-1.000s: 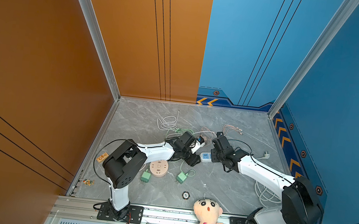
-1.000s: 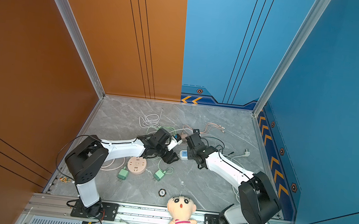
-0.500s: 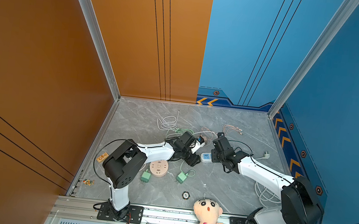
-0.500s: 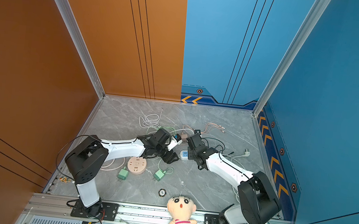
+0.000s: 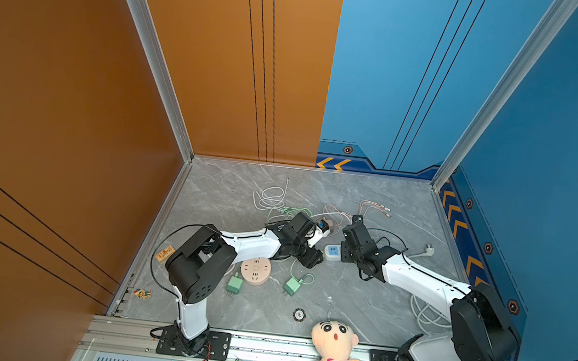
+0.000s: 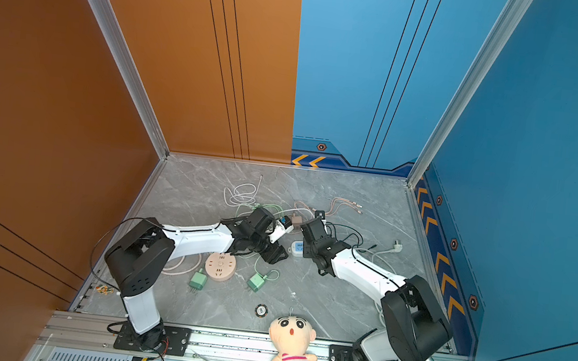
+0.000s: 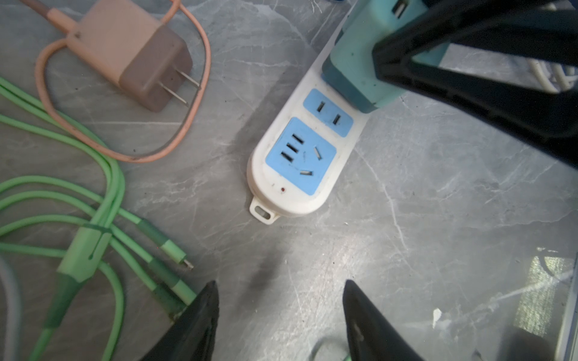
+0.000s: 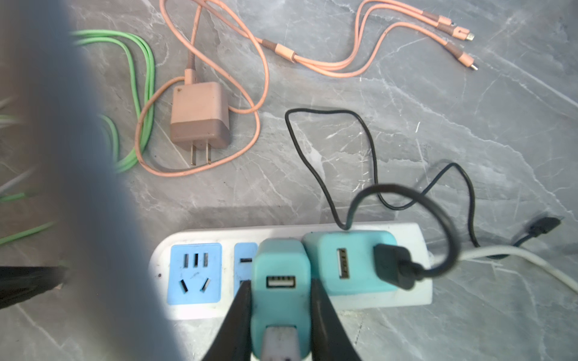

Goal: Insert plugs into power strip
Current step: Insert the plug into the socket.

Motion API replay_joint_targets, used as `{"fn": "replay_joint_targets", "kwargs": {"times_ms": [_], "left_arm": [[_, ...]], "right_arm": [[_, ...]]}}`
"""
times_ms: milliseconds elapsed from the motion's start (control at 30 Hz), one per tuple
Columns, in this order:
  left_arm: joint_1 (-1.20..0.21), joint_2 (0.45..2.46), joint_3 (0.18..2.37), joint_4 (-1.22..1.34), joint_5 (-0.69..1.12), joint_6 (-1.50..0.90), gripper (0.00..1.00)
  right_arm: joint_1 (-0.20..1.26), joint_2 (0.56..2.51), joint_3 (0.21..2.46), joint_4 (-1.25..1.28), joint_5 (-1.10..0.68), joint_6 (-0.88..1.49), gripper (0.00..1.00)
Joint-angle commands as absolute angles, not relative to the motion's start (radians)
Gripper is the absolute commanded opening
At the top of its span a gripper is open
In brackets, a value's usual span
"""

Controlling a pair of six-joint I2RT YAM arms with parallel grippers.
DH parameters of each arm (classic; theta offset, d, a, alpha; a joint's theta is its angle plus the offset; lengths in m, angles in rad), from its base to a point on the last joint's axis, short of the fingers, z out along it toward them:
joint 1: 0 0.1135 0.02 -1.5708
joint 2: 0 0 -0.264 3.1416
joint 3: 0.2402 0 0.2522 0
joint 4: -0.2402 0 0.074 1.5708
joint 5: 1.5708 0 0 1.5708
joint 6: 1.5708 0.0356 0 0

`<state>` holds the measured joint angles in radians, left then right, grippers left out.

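The white power strip (image 8: 194, 234) with blue sockets lies mid-table, seen in both top views (image 5: 332, 252) (image 6: 296, 248). My right gripper (image 8: 280, 283) is shut on a teal plug (image 8: 281, 300), which is held down on the strip. Its prongs are hidden. Beside it a second teal plug (image 8: 347, 262) with a black cable sits in the strip. The pink-brown plug (image 8: 198, 115) (image 7: 131, 53) lies loose behind the strip. Two green plugs (image 5: 234, 283) (image 5: 291, 286) lie nearer the front. My left gripper (image 7: 280, 283) is open over bare table near the strip's end (image 7: 281, 200).
A round pink socket (image 5: 255, 271) sits by the left arm. Green cables (image 7: 93, 193) and a black cable (image 8: 312, 156) lie loose around the strip. A white round-headed plug (image 5: 538, 261) lies at the right, a doll (image 5: 335, 346) and a small disc (image 5: 298, 314) at the front.
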<state>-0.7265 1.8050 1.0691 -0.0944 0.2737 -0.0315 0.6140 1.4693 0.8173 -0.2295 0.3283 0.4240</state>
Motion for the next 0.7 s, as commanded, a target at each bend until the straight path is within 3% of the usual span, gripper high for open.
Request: {"fn": "replay_joint_targets", "kwargs": {"times_ms": [0, 267, 533, 667], "left_arm": [[-0.729, 1.821, 1.081, -0.114, 0.270, -0.037, 0.63], [-0.739, 1.813, 1.088, -0.123, 0.262, -0.036, 0.64], [-0.746, 1.798, 1.082, -0.132, 0.252, -0.032, 0.64], [-0.748, 1.794, 1.087, -0.135, 0.248, -0.031, 0.64]], "right_arm": [[0.614, 1.487, 0.770, -0.305, 0.348, 0.470, 0.13], [0.624, 1.477, 0.738, -0.299, 0.365, 0.498, 0.15], [0.631, 1.436, 0.715, -0.279, 0.370, 0.530, 0.30], [0.646, 1.394, 0.730, -0.299, 0.375, 0.533, 0.43]]}}
